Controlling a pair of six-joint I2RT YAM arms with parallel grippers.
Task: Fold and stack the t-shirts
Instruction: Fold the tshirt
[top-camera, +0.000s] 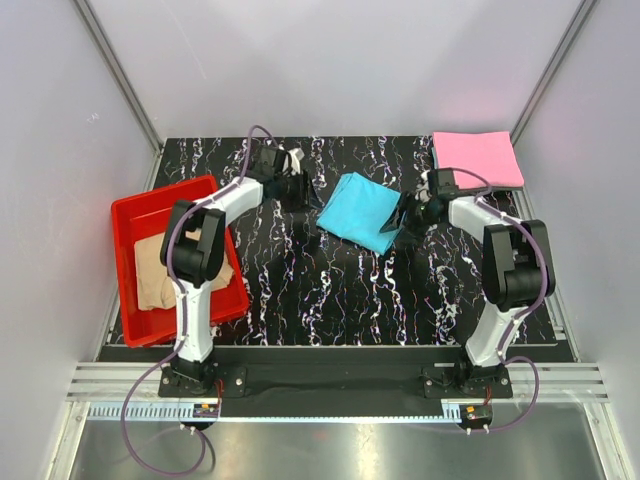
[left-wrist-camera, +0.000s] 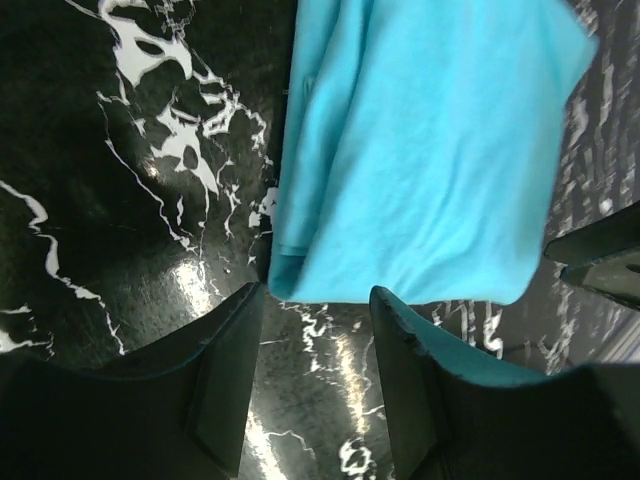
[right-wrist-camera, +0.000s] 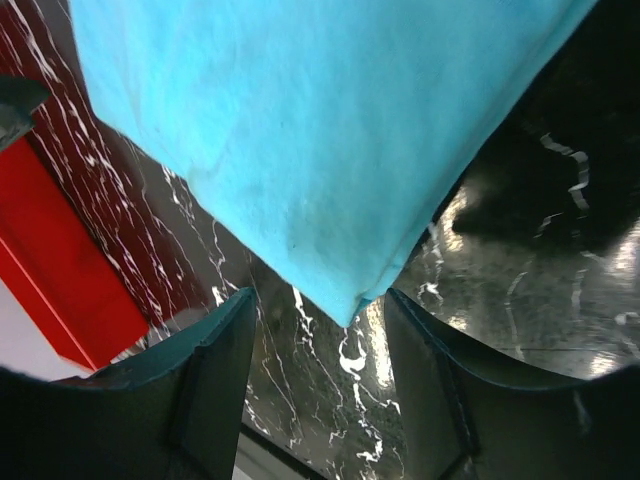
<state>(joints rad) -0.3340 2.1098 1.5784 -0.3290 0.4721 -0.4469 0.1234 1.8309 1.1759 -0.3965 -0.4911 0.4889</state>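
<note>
Centrally, the turquoise t-shirt (top-camera: 358, 210) lay folded into a compact slab on the black marbled table (top-camera: 330, 300), between our two arms; we judged it ready to be carried to a stack, which would explain why a pincer stood at each of its ends. Our left gripper (left-wrist-camera: 315, 300) sat just off the shirt's left edge, fingers spread apart and holding nothing, with the layered near corner of the cloth right at the mouth of the gap; our right gripper (right-wrist-camera: 320, 300) faced the opposite side, likewise spread and empty, one pointed corner of the shirt reaching just between its fingertips; whether cloth touched any finger we could not tell. Farther out, the pink t-shirt (top-camera: 478, 158) lay folded flat at the far right corner, probably the base of the stack; the tan t-shirt (top-camera: 150, 270) sat crumpled in the red tray (top-camera: 160, 200) at the left, not yet folded by our reckoning.
</note>
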